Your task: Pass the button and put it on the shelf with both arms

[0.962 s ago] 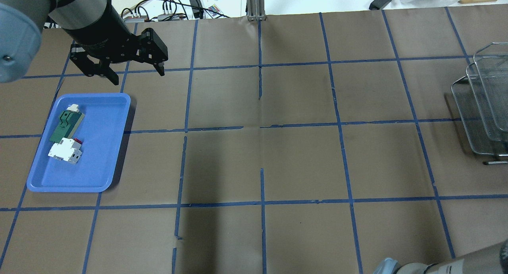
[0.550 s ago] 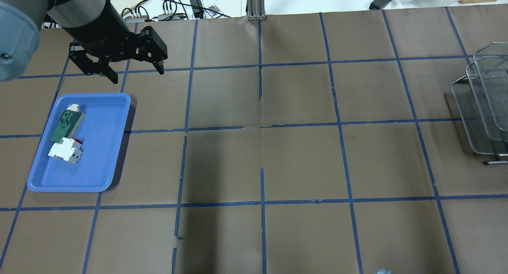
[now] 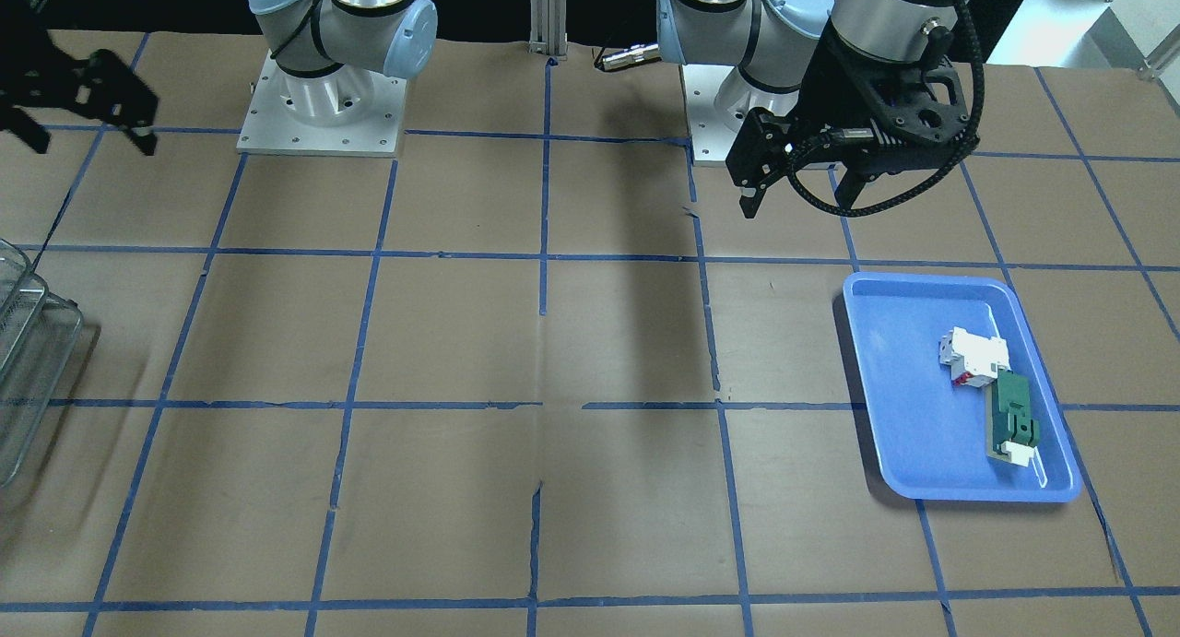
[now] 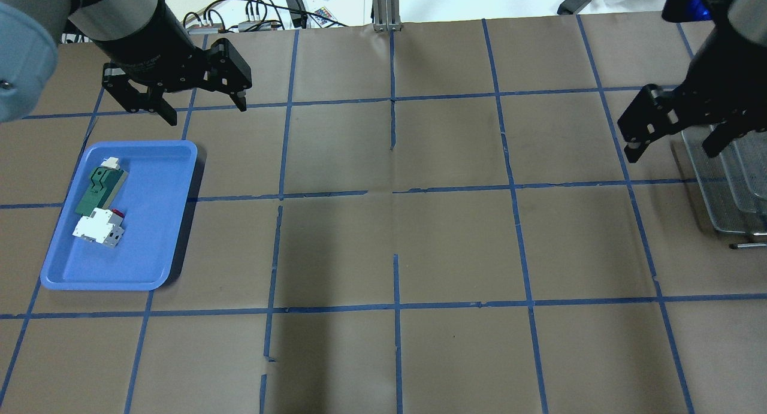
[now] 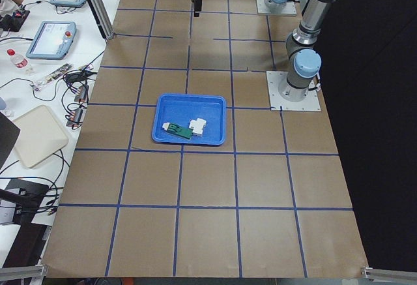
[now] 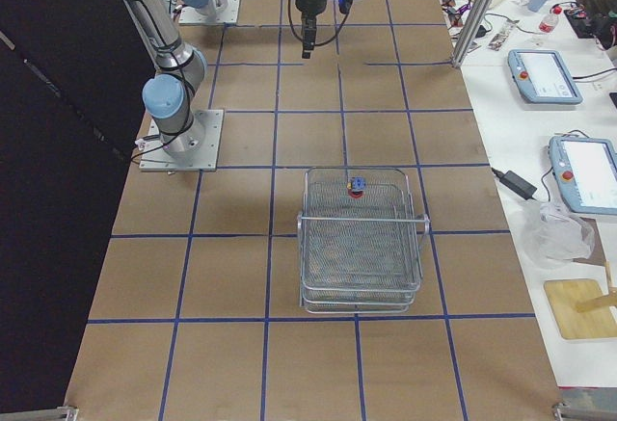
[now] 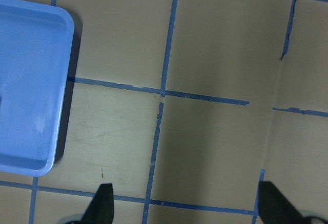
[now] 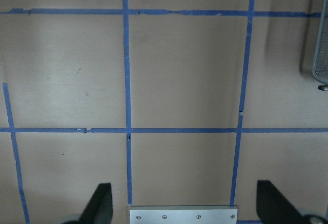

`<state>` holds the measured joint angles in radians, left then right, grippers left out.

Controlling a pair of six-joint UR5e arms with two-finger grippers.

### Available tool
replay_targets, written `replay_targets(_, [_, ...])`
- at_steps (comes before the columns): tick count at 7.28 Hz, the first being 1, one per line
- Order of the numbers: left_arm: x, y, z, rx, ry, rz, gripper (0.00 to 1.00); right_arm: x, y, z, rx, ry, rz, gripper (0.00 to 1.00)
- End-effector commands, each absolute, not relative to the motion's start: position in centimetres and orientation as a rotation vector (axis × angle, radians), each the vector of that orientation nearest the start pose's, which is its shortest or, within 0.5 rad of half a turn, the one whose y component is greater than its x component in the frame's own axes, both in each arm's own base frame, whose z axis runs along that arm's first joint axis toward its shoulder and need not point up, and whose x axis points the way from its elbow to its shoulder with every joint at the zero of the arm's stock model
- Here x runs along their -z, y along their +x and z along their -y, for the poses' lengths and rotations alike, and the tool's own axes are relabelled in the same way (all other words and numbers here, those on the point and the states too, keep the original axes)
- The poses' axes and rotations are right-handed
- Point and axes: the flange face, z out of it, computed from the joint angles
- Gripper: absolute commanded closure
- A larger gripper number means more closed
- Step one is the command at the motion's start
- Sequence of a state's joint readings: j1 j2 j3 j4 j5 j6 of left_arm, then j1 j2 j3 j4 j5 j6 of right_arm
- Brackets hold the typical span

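Hovering L gripper (image 4: 208,114): table's far end from shelf (image 4: 707,192); fingers wide apart, nothing held.
Blue tray (image 4: 102,285): well apart from shelf; task item not in it.
R gripper (image 4: 671,153): new in overhead view vs 0.5 s ago, now near shelf; fingers wide apart, empty.
Button (image 6: 355,186): lying in shelf's bottom tier, per right-side view.
Meaning: placement looks done; nothing left to pass.

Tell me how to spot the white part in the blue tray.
On the brown table, toward the robot's left, sits a blue tray. Inside, the white block with red marks is chunky, unlike the flat green-and-white part beside it.
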<state>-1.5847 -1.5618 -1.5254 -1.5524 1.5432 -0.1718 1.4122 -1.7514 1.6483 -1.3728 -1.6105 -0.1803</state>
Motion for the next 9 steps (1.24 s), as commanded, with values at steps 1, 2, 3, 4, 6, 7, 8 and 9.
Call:
replay_targets(1, [-51.6, -14.3, 49.3, 0.110, -0.249, -3.164, 0.00, -50.7, 9.5, 40.0, -0.146, -0.065, -3.163, 0.00])
replay_targets(2, [-51.7, -14.3, 49.3, 0.112, -0.249, -3.164, 0.00, -50.6, 10.4, 39.9, -0.139, 0.081, -3.127, 0.00])
replay_targets(3, [-51.8, -14.3, 49.3, 0.115, -0.249, -3.166, 0.00, -50.2, 11.2, 40.0, -0.120, 0.054, -3.113, 0.00])
replay_targets(4, [-51.8, -14.3, 49.3, 0.115, -0.249, -3.166, 0.00, -49.7, 11.4, 40.4, -0.111, 0.049, -3.109, 0.00])
replay_targets(6, [-51.9, -14.2, 49.4, 0.117, -0.251, -3.166, 0.00, -49.6, 11.4, 41.7, -0.052, 0.051, -3.120, 0.00])
replay_targets(7, [-51.9, -14.3, 49.3, 0.117, -0.249, -3.166, 0.00, -49.4, 11.5, 41.6, -0.073, 0.063, -3.123, 0.00])
replay_targets(8, [-51.9, -14.3, 49.3, 0.117, -0.249, -3.166, 0.00, -49.4, 11.7, 41.5, -0.072, 0.053, -3.141, 0.00])
replay_targets(9, [-51.9, -14.3, 49.3, 0.117, -0.249, -3.166, 0.00, -49.4, 11.8, 41.5, -0.077, 0.051, -3.142, 0.00])
